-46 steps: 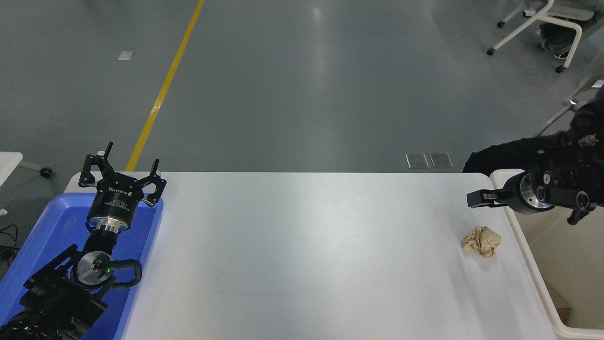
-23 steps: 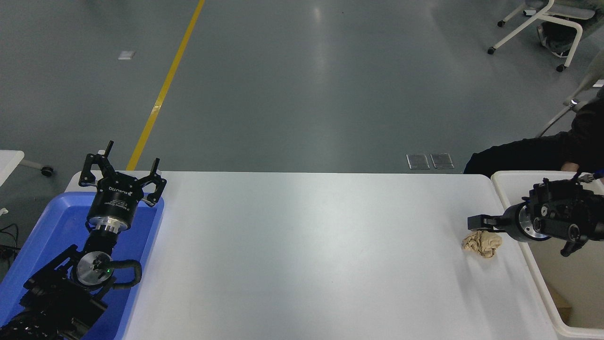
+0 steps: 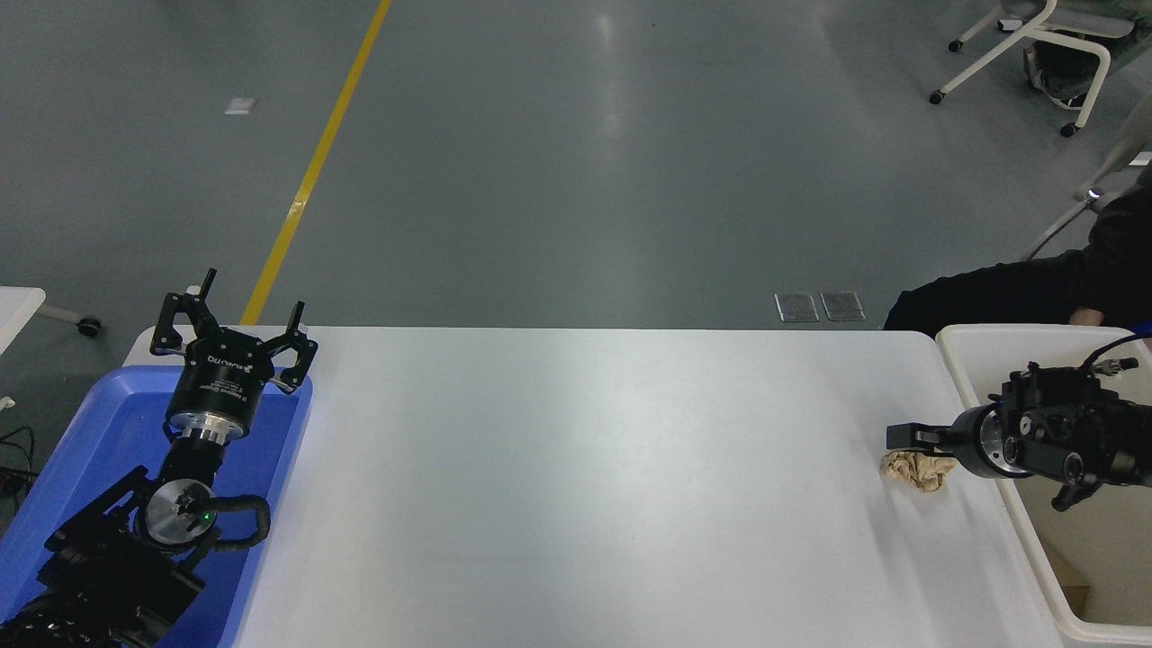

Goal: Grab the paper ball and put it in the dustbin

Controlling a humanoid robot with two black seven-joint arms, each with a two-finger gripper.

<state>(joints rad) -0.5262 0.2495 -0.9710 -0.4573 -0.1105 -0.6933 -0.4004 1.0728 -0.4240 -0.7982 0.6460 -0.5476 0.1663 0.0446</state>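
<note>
The tan paper ball (image 3: 918, 470) lies on the white table (image 3: 585, 468) near its right edge. My right gripper (image 3: 902, 438) comes in from the right, pointing mostly down, low over the ball; it covers the ball's upper part and seems to touch it. The side-on view does not show whether it is open or shut. The off-white dustbin (image 3: 1015, 520) stands right beside the table's right edge, under the right arm. My left gripper (image 3: 232, 335) is parked open and empty at the lower left.
A shallow blue tray (image 3: 108, 423) sits at the table's left end under the left arm. A person's dark sleeve (image 3: 999, 290) rests beyond the far right corner, behind the dustbin. A wheeled chair (image 3: 1035, 45) stands on the floor at top right.
My right gripper has moved down and towards the near side, from above the table's right edge to just over the paper ball. The ball and the left arm have not moved.
</note>
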